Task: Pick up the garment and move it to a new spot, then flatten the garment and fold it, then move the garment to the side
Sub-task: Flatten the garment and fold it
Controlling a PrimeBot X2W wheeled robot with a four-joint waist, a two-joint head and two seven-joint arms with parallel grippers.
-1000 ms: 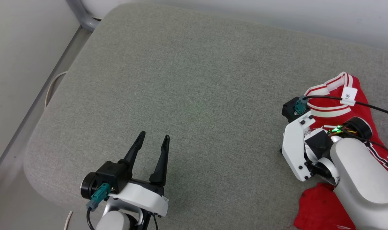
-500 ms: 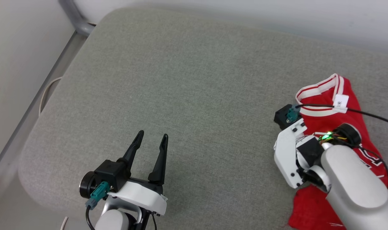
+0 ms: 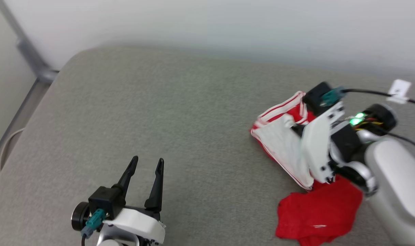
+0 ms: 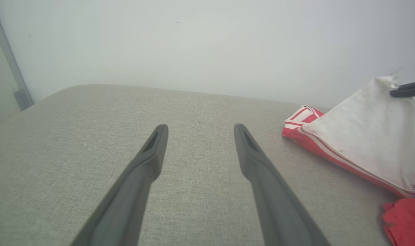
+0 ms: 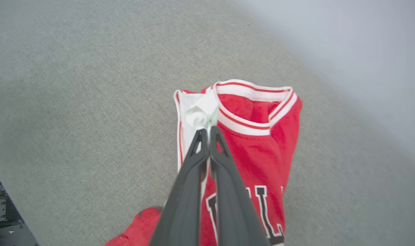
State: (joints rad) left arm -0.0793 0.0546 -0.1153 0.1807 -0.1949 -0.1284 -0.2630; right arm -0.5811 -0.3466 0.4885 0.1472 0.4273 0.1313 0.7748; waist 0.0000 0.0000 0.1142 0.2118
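Far left: grey metal rail (image 3: 26, 51) running down beside the pale wall (image 3: 227, 24), just off the corner of the grey cushion (image 3: 193, 102).

Left gripper (image 3: 148, 159): hovers low over the cushion's near-left part, jaws wide apart and holding nothing. Points towards the wall, with bare grey fabric under and between the fingers (image 4: 149, 160) in its wrist view. Sits well apart from the garment, with plain cushion between the two.

Garment (image 3: 316, 212): lies on the right part of the cushion, bunched rather than spread. Shows a white sleeve pulled up into a taut sheet, a striped collar on the wall side and a crumpled red fold near the front edge. Carries black letters outlined in white below the collar in the right wrist view, partly hidden by the fingers.

Right gripper (image 5: 208, 131): jaws pinched tight on a wad of the white sleeve, just beside the collar trim. Hides the garment's middle in the head view behind its white wrist housing (image 3: 316, 143), green light glowing.

Far right: black cable (image 3: 364, 91) with a white tag (image 3: 398, 89), running off the right edge.
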